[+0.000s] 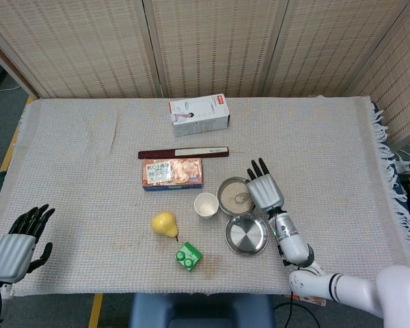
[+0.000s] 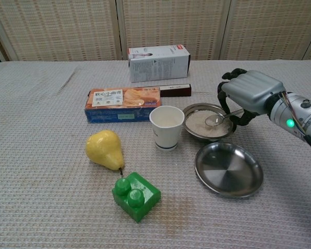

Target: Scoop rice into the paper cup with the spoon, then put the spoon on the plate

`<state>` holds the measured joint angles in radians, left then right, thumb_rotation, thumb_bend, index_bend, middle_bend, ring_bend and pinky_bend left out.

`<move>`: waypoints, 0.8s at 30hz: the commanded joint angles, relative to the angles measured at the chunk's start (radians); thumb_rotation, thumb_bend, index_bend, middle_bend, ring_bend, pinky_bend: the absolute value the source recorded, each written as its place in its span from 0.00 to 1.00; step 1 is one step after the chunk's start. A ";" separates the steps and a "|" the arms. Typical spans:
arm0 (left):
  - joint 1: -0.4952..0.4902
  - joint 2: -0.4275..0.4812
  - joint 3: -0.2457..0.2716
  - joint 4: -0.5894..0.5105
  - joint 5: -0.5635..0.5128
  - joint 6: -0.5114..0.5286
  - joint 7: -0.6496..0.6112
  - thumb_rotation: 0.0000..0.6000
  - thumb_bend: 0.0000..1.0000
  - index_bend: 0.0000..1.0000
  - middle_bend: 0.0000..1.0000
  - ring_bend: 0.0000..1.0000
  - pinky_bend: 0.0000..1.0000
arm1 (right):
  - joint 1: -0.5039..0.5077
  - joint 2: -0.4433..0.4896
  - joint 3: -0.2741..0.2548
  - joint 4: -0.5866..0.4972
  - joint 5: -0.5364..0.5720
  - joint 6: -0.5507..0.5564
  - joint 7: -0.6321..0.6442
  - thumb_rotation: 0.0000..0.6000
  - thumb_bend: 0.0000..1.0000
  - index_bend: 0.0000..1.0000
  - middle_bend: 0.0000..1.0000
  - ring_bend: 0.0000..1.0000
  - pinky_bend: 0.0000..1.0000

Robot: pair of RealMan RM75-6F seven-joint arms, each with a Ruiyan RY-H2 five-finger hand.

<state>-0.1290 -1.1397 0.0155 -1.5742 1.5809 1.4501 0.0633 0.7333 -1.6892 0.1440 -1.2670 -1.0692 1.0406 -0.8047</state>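
Observation:
A metal bowl of rice (image 2: 195,125) (image 1: 227,196) stands right of the white paper cup (image 2: 167,126) (image 1: 206,204). The spoon (image 2: 217,119) lies with its scoop on the rice and its handle slanting up to the right. My right hand (image 2: 250,95) (image 1: 264,189) is at the bowl's right rim. It pinches the handle's end between the thumb and the curled fingers. The empty metal plate (image 2: 228,169) (image 1: 247,234) lies just in front of the bowl. My left hand (image 1: 17,244) hangs open at the table's near left corner, far from everything.
A yellow pear (image 2: 104,150) and a green toy brick (image 2: 136,196) lie left of the plate. An orange cracker box (image 2: 123,104), a dark flat bar (image 2: 175,91) and a white carton (image 2: 158,61) stand behind the cup.

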 commanded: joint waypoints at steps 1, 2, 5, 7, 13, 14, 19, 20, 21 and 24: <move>0.000 0.001 0.000 0.001 0.000 0.000 -0.001 1.00 0.48 0.00 0.00 0.00 0.13 | -0.001 0.000 0.003 0.000 -0.007 0.003 0.010 1.00 0.37 0.73 0.21 0.00 0.00; -0.001 0.000 0.000 0.002 -0.001 -0.003 -0.001 1.00 0.48 0.00 0.00 0.00 0.13 | 0.000 0.002 0.005 -0.005 -0.009 0.007 0.012 1.00 0.37 0.73 0.21 0.00 0.00; -0.002 0.000 0.000 0.001 -0.002 -0.005 -0.002 1.00 0.48 0.00 0.00 0.00 0.13 | 0.000 0.016 0.015 -0.032 -0.017 0.020 0.020 1.00 0.37 0.73 0.21 0.00 0.00; -0.001 0.001 0.000 0.001 0.000 -0.003 -0.003 1.00 0.48 0.00 0.00 0.00 0.13 | 0.001 0.026 0.023 -0.056 -0.020 0.029 0.027 1.00 0.37 0.73 0.21 0.00 0.00; -0.001 0.001 0.001 -0.001 0.001 -0.002 -0.003 1.00 0.48 0.00 0.00 0.00 0.13 | 0.009 0.051 0.056 -0.134 -0.023 0.047 0.049 1.00 0.37 0.73 0.22 0.00 0.00; 0.000 0.001 0.001 -0.002 0.002 -0.001 -0.003 1.00 0.48 0.00 0.00 0.00 0.13 | 0.011 0.053 0.061 -0.146 -0.025 0.050 0.053 1.00 0.37 0.73 0.22 0.00 0.00; 0.001 0.003 0.002 -0.004 0.006 0.004 -0.006 1.00 0.48 0.00 0.00 0.00 0.13 | 0.019 0.057 0.072 -0.173 -0.028 0.057 0.054 1.00 0.37 0.73 0.22 0.00 0.00; 0.002 0.004 0.002 -0.004 0.006 0.005 -0.007 1.00 0.48 0.00 0.00 0.00 0.13 | 0.023 0.055 0.076 -0.181 -0.029 0.057 0.054 1.00 0.37 0.73 0.22 0.00 0.00; 0.002 0.004 0.002 -0.004 0.006 0.006 -0.007 1.00 0.48 0.00 0.00 0.00 0.13 | 0.027 0.054 0.078 -0.187 -0.026 0.055 0.051 1.00 0.37 0.73 0.22 0.00 0.00; 0.002 0.007 0.003 -0.006 0.004 0.001 -0.009 1.00 0.48 0.00 0.00 0.00 0.13 | 0.059 0.023 0.088 -0.198 -0.019 0.041 0.025 1.00 0.37 0.73 0.22 0.00 0.00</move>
<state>-0.1269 -1.1329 0.0184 -1.5796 1.5844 1.4517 0.0543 0.7784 -1.6517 0.2253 -1.4619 -1.0940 1.0882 -0.7659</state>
